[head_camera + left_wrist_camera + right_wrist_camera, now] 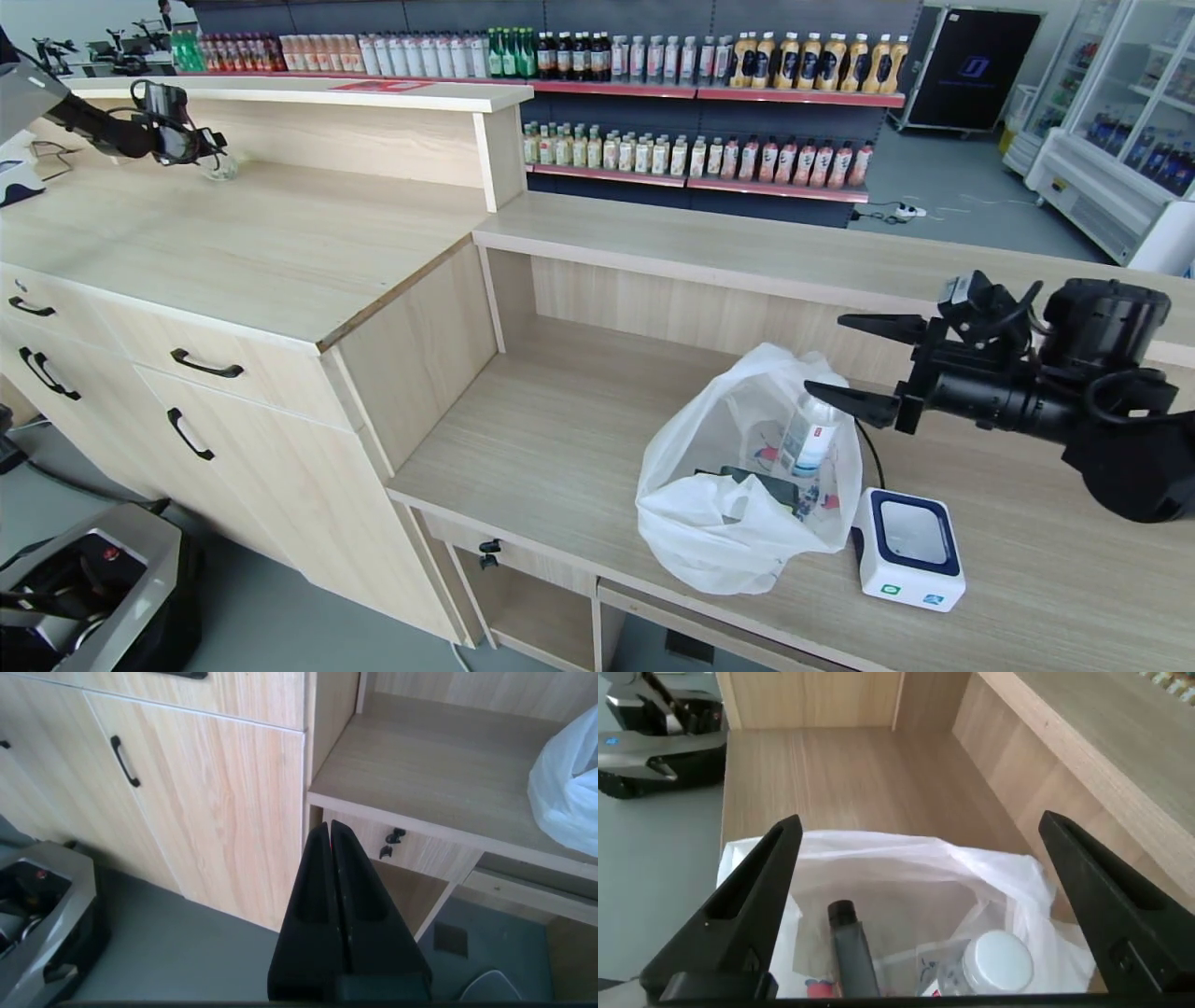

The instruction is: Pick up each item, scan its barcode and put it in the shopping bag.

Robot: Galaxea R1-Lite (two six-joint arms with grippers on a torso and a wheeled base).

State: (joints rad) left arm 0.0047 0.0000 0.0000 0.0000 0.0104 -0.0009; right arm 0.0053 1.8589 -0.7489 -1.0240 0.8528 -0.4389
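Looking at the bag (pixel 709 523), I am seeing it sitting open-mouthed on the lower counter (pixel 560 420), white, thin and crumpled, with goods already inside. Through its side the head view is giving me a bottle (pixel 810 434) with a white cap and a white label with a red patch, leaning toward the bag's far side. A dark item (pixel 756 485) is lying lower down.

The right wrist view is looking straight down into the bag (pixel 878 859) and adding what the head view is not giving. It is showing the bottle (pixel 999 959) from above, round white cap up, and the dark item (pixel 850 947) as a black tube-like shape with a cap, next to some clear wrapping. The head view in turn is showing me the scanner (pixel 907 549), white with a dark blue frame around its window, standing just beside the bag on the robot's right.

The right gripper (pixel 826 355) is hovering above the bag's far right edge, its arm coming in level from the right, fingers spread wide and holding nothing. In its own view the right gripper (pixel 920 831) is framing the bag's mouth.

The left gripper (pixel 330 826) is held high in front of the cabinet (pixel 215 793), fingers pressed together with nothing between them. The bag (pixel 565 775) is lying well apart from it.
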